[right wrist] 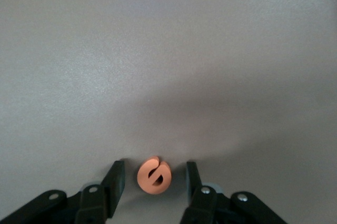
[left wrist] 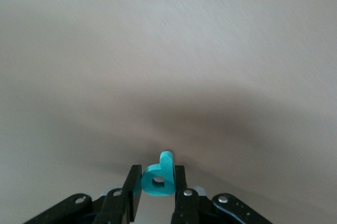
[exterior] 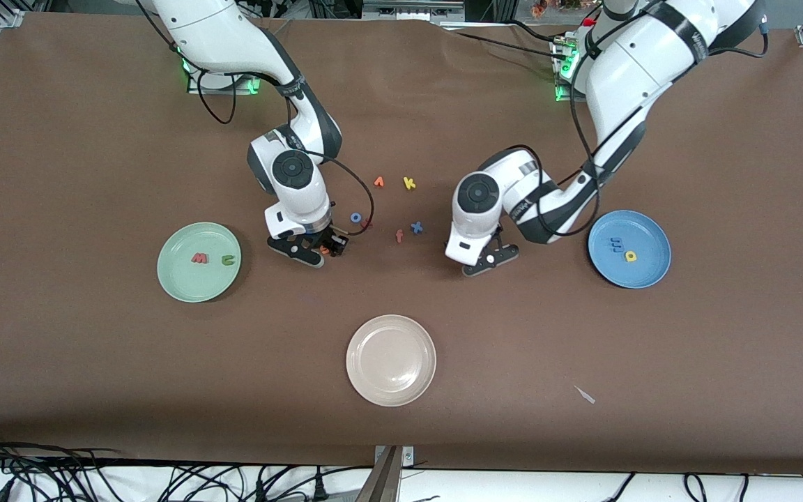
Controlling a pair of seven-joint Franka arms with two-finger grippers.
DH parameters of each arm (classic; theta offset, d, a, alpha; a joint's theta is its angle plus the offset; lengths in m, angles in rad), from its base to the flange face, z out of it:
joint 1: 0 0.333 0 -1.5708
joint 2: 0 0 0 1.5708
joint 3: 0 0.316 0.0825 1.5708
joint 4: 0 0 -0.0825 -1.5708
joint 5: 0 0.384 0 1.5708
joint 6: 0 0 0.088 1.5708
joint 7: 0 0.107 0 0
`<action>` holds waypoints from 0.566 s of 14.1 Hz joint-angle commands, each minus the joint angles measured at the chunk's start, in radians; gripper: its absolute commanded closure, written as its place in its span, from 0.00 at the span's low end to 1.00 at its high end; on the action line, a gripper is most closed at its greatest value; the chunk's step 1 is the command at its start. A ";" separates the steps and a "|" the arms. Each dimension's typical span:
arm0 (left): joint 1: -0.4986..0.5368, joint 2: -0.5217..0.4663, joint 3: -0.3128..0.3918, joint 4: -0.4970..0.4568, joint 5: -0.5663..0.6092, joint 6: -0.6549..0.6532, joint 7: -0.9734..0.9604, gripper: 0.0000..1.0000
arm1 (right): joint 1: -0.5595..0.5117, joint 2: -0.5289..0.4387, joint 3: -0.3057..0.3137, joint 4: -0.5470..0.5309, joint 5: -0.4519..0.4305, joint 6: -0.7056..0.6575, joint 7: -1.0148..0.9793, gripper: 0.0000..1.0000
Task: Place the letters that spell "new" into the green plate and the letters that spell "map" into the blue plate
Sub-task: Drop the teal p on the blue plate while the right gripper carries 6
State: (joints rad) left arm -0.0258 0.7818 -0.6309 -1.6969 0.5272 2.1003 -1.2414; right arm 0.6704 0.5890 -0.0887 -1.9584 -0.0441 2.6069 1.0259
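Note:
My left gripper [left wrist: 157, 169] is shut on the teal "p" [left wrist: 150, 172], which lies flat between the fingers. This gripper [exterior: 485, 260] is low over the bare table, between the loose letters and the blue plate [exterior: 645, 275]. That plate holds the blue "m" [exterior: 615, 244] and yellow "a" [exterior: 630, 256]. My right gripper [right wrist: 154, 167] is open, its fingers down on either side of the orange "e" [right wrist: 144, 180] with a gap on each side. It [exterior: 319, 249] is beside the green plate [exterior: 189, 287], where the red "w" [exterior: 199, 258] and green "n" [exterior: 227, 260] lie.
Loose letters lie between the two grippers: a blue "o" [exterior: 356, 217], an orange angular letter [exterior: 378, 182], a yellow "k" [exterior: 409, 183], a blue "x" [exterior: 416, 227] and a salmon "f" [exterior: 399, 236]. A cream plate [exterior: 391, 360] sits nearer the front camera. A small white scrap [exterior: 585, 394] lies beside it.

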 commanded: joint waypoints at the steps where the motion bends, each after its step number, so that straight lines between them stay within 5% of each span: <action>1: 0.072 -0.022 -0.016 0.081 -0.091 -0.178 0.262 0.88 | 0.009 0.015 -0.003 0.015 0.010 0.009 0.011 0.51; 8: 0.315 -0.067 -0.010 0.111 -0.095 -0.426 0.908 0.88 | 0.009 0.015 -0.003 0.013 0.006 0.007 0.005 0.79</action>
State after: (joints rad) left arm 0.2274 0.7442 -0.6391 -1.5769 0.4494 1.7342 -0.5194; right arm 0.6712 0.5889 -0.0891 -1.9582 -0.0441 2.6073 1.0259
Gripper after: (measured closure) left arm 0.709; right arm 0.718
